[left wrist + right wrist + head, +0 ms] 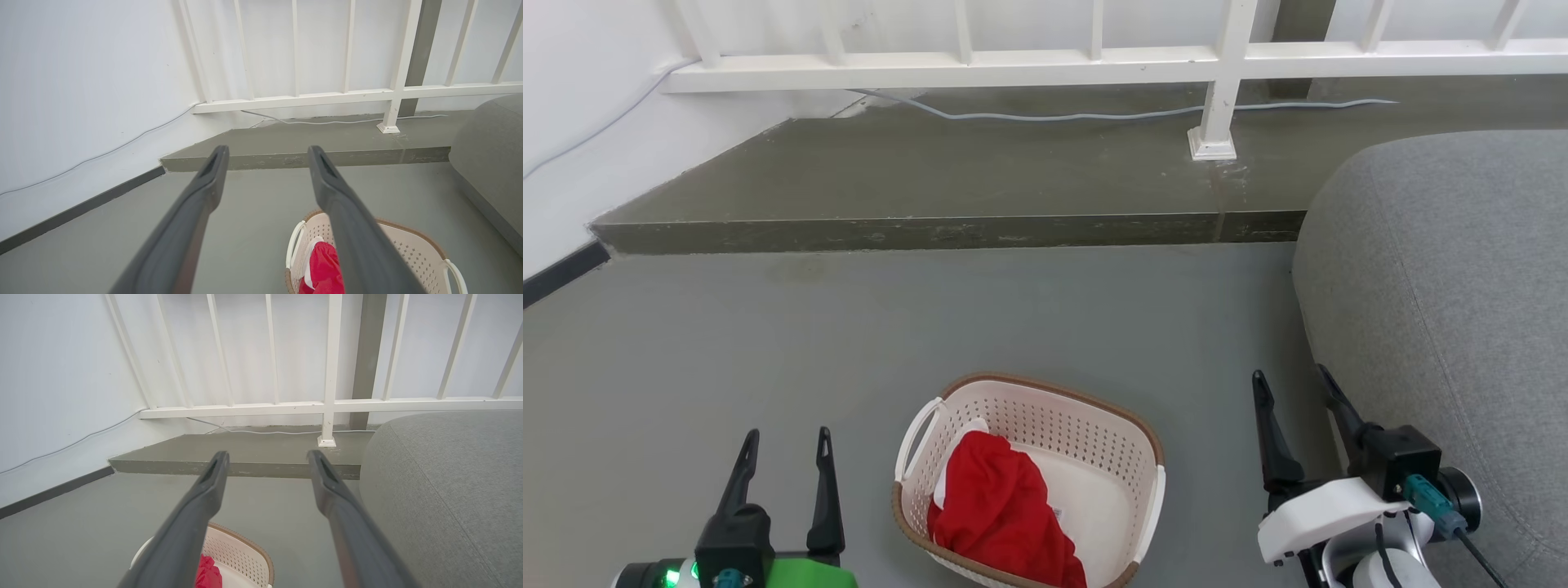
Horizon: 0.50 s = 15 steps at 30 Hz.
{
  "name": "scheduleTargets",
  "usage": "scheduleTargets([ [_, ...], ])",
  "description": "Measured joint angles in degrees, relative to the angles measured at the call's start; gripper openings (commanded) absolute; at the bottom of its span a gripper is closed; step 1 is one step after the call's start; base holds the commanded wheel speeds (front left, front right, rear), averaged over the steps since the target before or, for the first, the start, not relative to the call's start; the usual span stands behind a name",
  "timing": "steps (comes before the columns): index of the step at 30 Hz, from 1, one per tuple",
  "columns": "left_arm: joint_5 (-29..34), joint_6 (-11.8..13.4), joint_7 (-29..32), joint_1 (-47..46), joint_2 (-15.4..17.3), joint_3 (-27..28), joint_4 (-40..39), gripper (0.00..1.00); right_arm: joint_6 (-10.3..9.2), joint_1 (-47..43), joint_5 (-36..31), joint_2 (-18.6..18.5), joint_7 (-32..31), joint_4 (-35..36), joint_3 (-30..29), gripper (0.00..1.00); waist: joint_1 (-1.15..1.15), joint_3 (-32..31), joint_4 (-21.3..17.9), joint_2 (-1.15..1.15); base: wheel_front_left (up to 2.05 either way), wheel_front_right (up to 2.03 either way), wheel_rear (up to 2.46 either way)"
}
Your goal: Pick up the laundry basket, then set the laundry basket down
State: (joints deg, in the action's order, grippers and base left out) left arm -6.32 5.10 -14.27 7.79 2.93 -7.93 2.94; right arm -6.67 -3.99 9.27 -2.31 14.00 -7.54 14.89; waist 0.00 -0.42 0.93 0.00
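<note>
Basket (pixel 1094 441): a cream perforated body with a brown rim is seen standing upright on the grey floor (pixel 1013 318), low in the head view, between the two grippers and touched by neither.
Basket handles: a white loop is seen on each short side; the left loop (pixel 915 437) faces the left gripper.
Contents: a red cloth (pixel 1001 510) is bunched in the left half of the basket, with a white piece (pixel 968 429) showing at its upper edge. A small sticker is seen on the bare bottom beside the cloth; its print cannot be read.
Left gripper (pixel 784 445): fingers are held apart with nothing between them; it is placed left of the basket, near it, above the floor.
Right gripper (pixel 1294 388): fingers are spread with nothing between them; it is placed right of the basket, just beside the sofa (pixel 1445 310).
Left wrist view: the basket (pixel 412 249) is seen low, partly behind the right-hand finger (pixel 347 220).
Right wrist view: the basket (pixel 241 555) is seen at the bottom edge, partly behind the left-hand finger (pixel 192 522).
Surroundings: a raised step (pixel 947 180) carries a white railing (pixel 1094 61) and a grey cable (pixel 1094 114); a white wall (pixel 572 122) stands to the left.
</note>
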Motion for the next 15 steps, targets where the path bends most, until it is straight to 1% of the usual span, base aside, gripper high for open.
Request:
scheduleTargets([
  [2,1.1,0.1,-0.1,0.3,0.0,-0.1,0.0,1.0,-0.01,-0.1,-0.7,0.0,0.3,0.1,0.3,1.0,0.0,0.0,0.0,0.0,0.0,0.0,0.0],
  [15,1.0,0.1,-0.1,0.8,0.0,-0.4,0.3,1.0,-0.41,-0.1,-0.7,0.0,0.3,0.1,0.4,1.0,0.0,-0.2,0.0,0.0,0.0,0.0,0.0],
])
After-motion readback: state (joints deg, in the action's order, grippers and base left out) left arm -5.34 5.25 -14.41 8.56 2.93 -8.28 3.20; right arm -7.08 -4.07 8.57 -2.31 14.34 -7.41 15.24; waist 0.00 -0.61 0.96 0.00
